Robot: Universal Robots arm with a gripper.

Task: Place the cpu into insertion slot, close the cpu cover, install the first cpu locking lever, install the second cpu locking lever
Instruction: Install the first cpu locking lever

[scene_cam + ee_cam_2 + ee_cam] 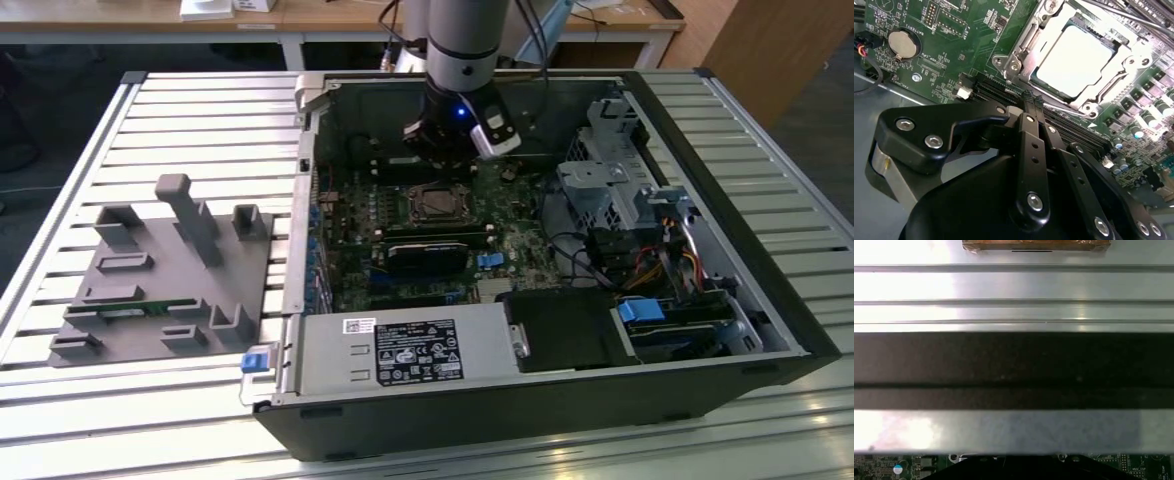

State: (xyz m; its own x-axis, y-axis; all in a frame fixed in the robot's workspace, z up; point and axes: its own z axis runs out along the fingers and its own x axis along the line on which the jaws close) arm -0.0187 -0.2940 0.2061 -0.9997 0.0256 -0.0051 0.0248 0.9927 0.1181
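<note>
The cpu [1076, 55] lies flat in the socket, its pale metallic top showing through the window of the cpu cover [1026, 42], whose metal frame lies down around it. In the exterior view the socket [434, 203] sits mid-motherboard, and my gripper [447, 160] hangs just behind it. In the second wrist view my gripper [1032, 101] is shut, fingertips pressed together with nothing visible between them, right at the socket's near edge. A thin locking lever [1061, 106] runs along that edge just past the tips.
The open black computer case [534, 410] lies on a slatted metal table [200, 110]. Inside are a power supply [400, 352], a long black card [427, 250], drive cages [607, 180] and cables. A grey fixture [160, 270] stands at the exterior view's left.
</note>
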